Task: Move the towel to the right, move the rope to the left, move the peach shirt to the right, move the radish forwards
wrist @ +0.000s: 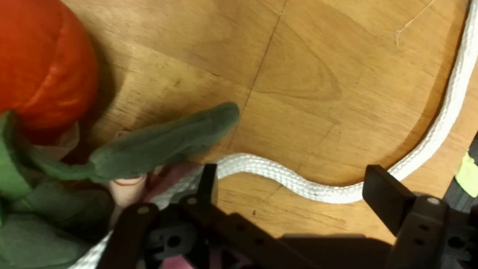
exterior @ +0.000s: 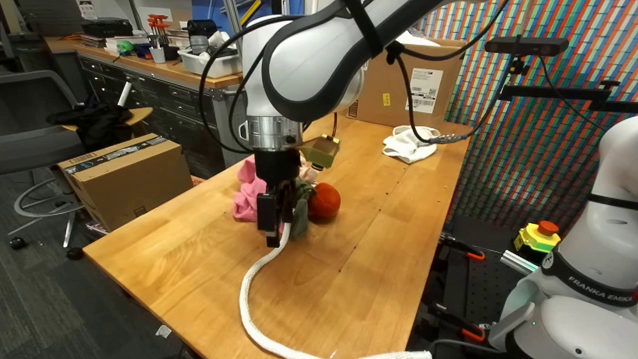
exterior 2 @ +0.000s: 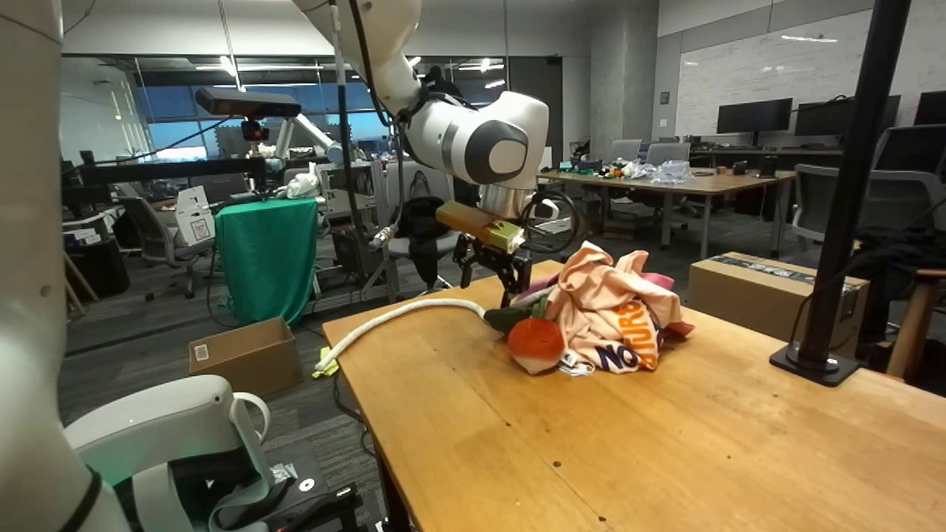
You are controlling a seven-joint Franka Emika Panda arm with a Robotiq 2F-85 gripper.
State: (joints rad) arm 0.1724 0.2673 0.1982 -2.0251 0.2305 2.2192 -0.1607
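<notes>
Jaws stand apart, the rope (wrist: 328, 194) apparently between their tips.

Tbl (exterior 2: 591, 443) w/ rope (wrist: 328, 193), radish (exterior 2: 535, 344), towel (exterior: 406, 148), peach shirt (exterior 2: 600, 314), pink cloth (exterior: 247, 200).

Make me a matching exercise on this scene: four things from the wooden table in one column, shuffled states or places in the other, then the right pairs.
Things
1. bunched white cloth towel
2. long white braided rope
3. pale peach fabric shirt
4. round red fabric radish

Matches
A. spans the gap of the open black two-fingered gripper in the wrist view
B. has green leaves
C. lies apart from the other three
D. bears orange and dark lettering

Pairs: 1-C; 2-A; 3-D; 4-B
</notes>
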